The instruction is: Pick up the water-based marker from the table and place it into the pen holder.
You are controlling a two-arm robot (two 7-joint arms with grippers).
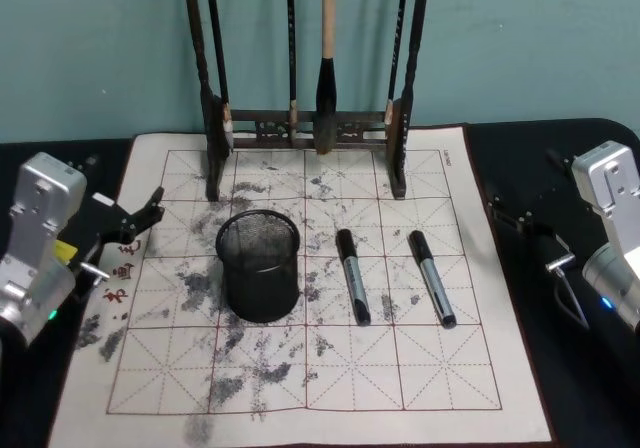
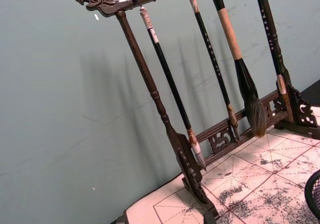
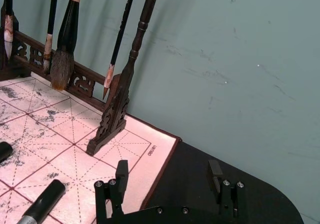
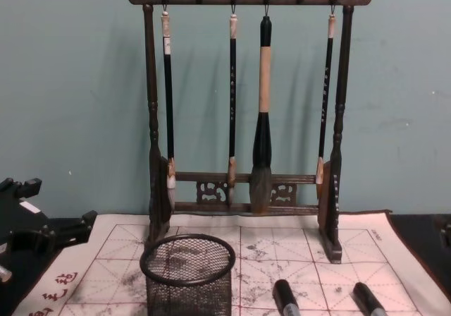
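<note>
Head view: one pen holder point(image 1: 259, 286) stands on the ink-stained grid mat point(image 1: 440, 388), left of centre, its inside showing bare mesh. Two markers lie flat on the mat to its right, side by side and apart: the left marker point(image 1: 352, 276) nearer the holder, the right marker point(image 1: 431, 278) beyond it. The brush rack point(image 1: 398, 138) stands at the far edge. The left gripper point(image 1: 120, 188) hangs over the mat's left edge, and the right gripper point(image 1: 527, 186) over the black table point(image 1: 590, 388) at the right.

Left wrist view: the rack's dragon-head end and four hanging brushes point(image 2: 239, 64), with a sliver of the holder's rim.

Right wrist view: the right gripper's fingers point(image 3: 121, 170) are spread wide, holding nothing, at the mat's right border.

Chest view: the left gripper's fingers stand apart, empty. The holder's mesh side and the two marker caps show from the side.
</note>
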